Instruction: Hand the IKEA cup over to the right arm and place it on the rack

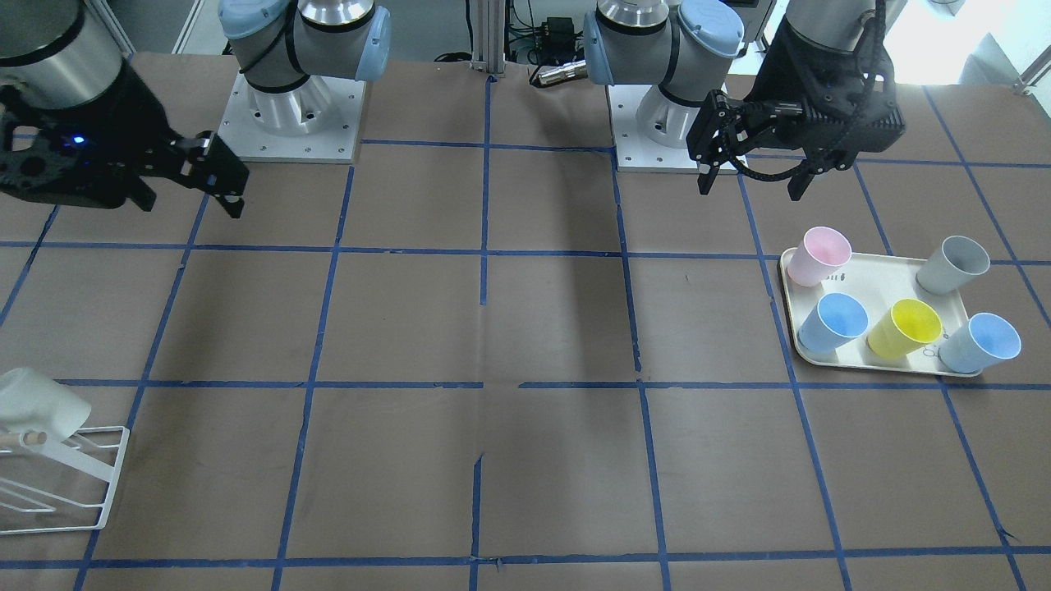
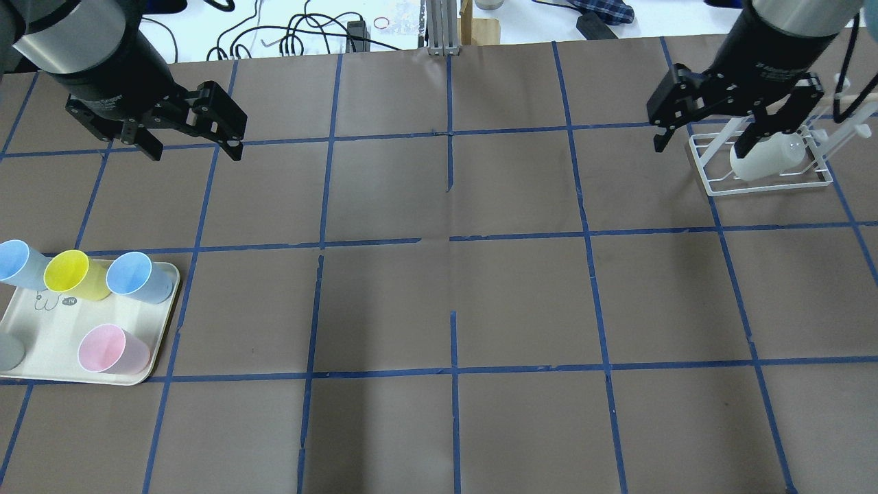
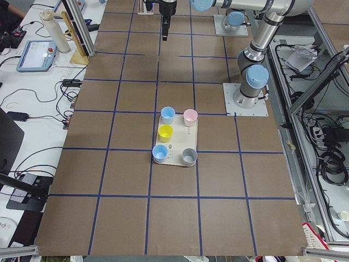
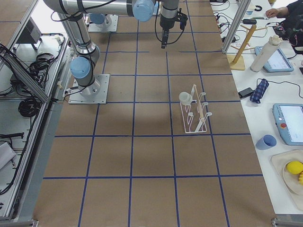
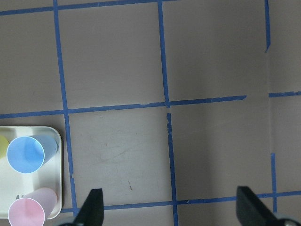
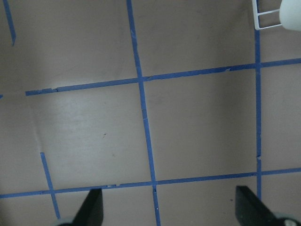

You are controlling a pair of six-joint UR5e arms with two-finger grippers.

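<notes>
The cream IKEA cup (image 2: 765, 159) hangs tilted on a prong of the white wire rack (image 2: 761, 184) at the far right of the table; it also shows in the front view (image 1: 41, 400) and the right exterior view (image 4: 185, 98). My right gripper (image 2: 703, 140) is open and empty, raised just left of the rack and apart from the cup. In its wrist view the fingers (image 6: 91, 207) stand wide apart over bare table, with a rack corner (image 6: 263, 19) at the top right. My left gripper (image 2: 194, 147) is open and empty, high over the far left of the table.
A cream tray (image 2: 41, 336) at the near left holds a pink cup (image 2: 110, 348), a yellow cup (image 2: 72, 274), two blue cups (image 2: 137, 276) and a grey cup (image 1: 952, 264). Blue tape lines grid the brown table.
</notes>
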